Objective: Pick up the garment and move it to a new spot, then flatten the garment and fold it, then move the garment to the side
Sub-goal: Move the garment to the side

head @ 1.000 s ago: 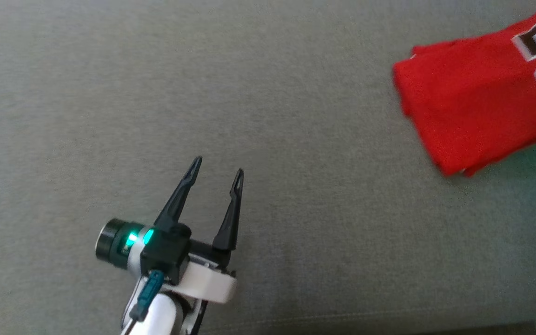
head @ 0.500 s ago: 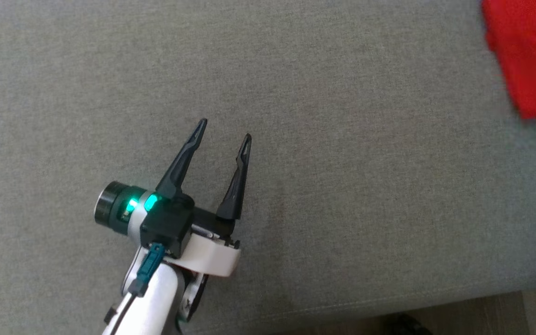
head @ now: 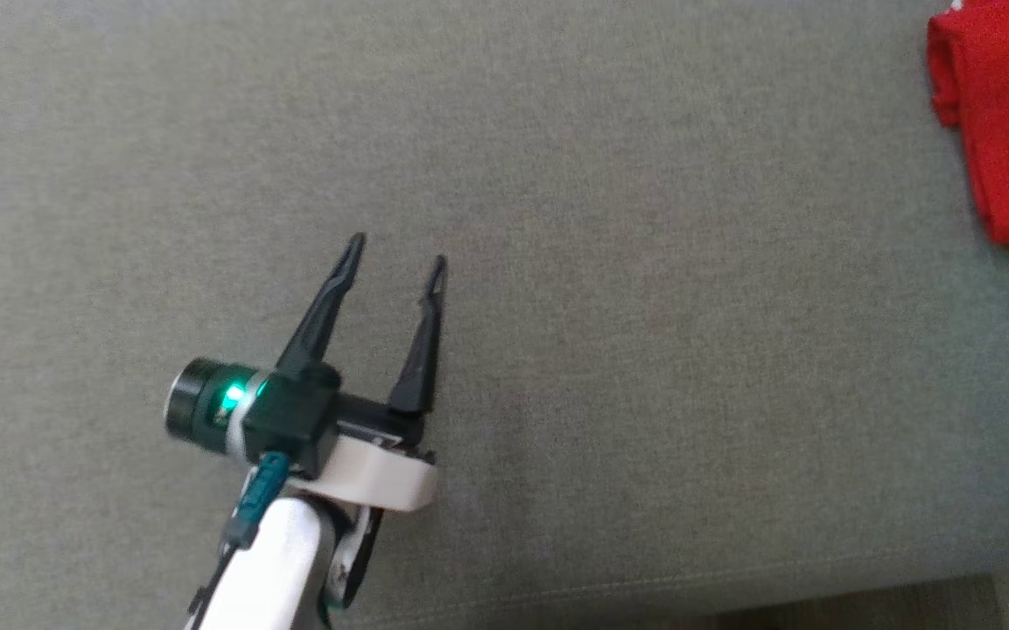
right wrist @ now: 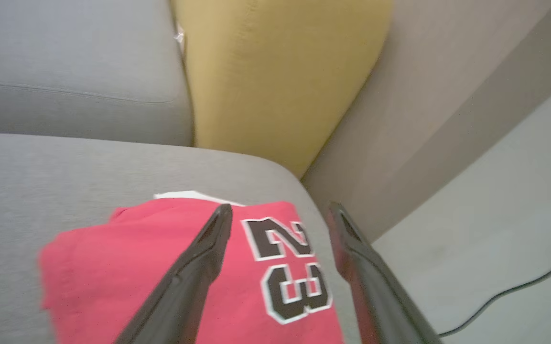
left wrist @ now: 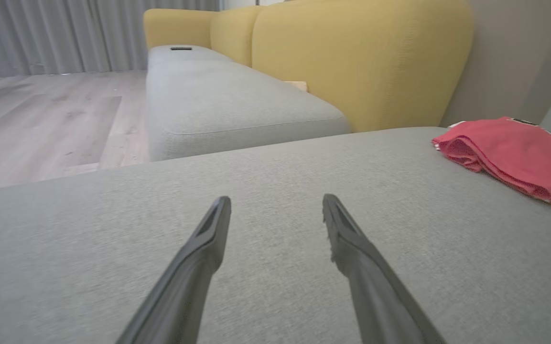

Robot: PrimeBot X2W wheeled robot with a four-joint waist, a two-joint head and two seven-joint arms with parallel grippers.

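Right gripper (right wrist: 280, 206): fingers wide apart, empty, directly over the folded garment (right wrist: 113, 267).
Left gripper (head: 399, 248): also wide, garment well apart, to its right.
Nearer arm: the right.

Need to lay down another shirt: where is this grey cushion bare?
Bare: the grey fabric cushion between the open left gripper and the folded red jersey. Crowded: the right end, jersey under the open right gripper.
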